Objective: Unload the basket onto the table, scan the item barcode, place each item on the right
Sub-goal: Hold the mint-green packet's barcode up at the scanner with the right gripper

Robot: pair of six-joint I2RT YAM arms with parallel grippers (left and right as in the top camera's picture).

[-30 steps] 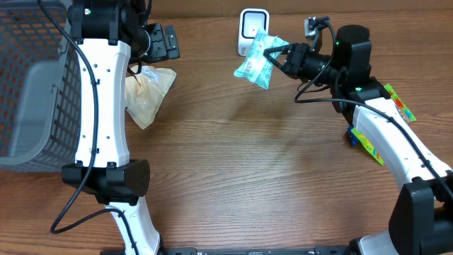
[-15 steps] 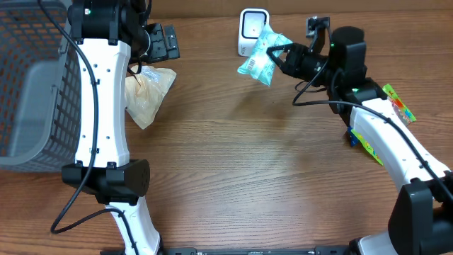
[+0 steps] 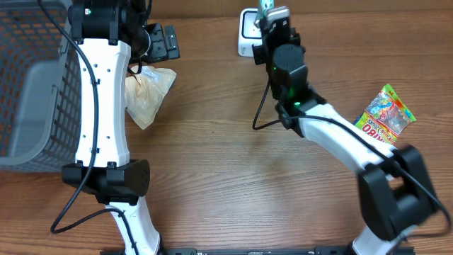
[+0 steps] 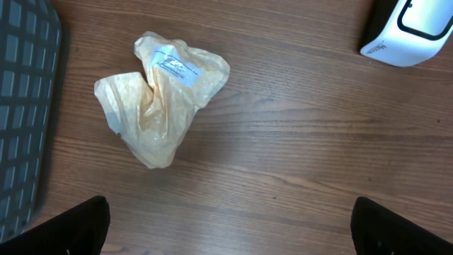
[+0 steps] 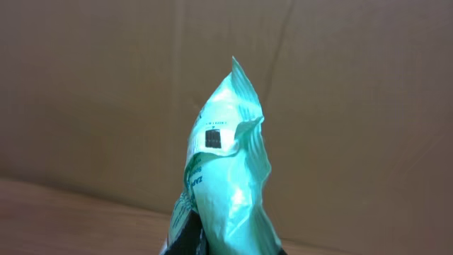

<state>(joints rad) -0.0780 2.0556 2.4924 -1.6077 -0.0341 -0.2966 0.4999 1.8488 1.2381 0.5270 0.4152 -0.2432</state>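
The teal packet (image 5: pixel 230 184) is held clamped by its lower end in the right pincer (image 3: pixel 274 15). It stands upright above the dark fingers (image 5: pixel 185 242), so that most of it rises clear of them in the right wrist view. A small dark printed square (image 5: pixel 214 137) is seen on a creased flap near its top, turned towards that camera. Only a plain brown surface is seen behind it.

From overhead, the right pincer is found at the far edge of the counter (image 3: pixel 226 163), just beside the white scanner (image 3: pixel 247 30). Only a sliver of the packet is shown at the top edge of that picture, and whether it touches the scanner cannot be told.

The left pincer (image 4: pixel 230 237) is held wide apart above the counter with nothing between its fingers. A crumpled yellowish bag (image 4: pixel 166 95) lies on the wood ahead of it, untouched. A grey mesh basket (image 3: pixel 32 85) stands at the left. A colourful sweet packet (image 3: pixel 384 115) lies at the right, well apart from both pincers.
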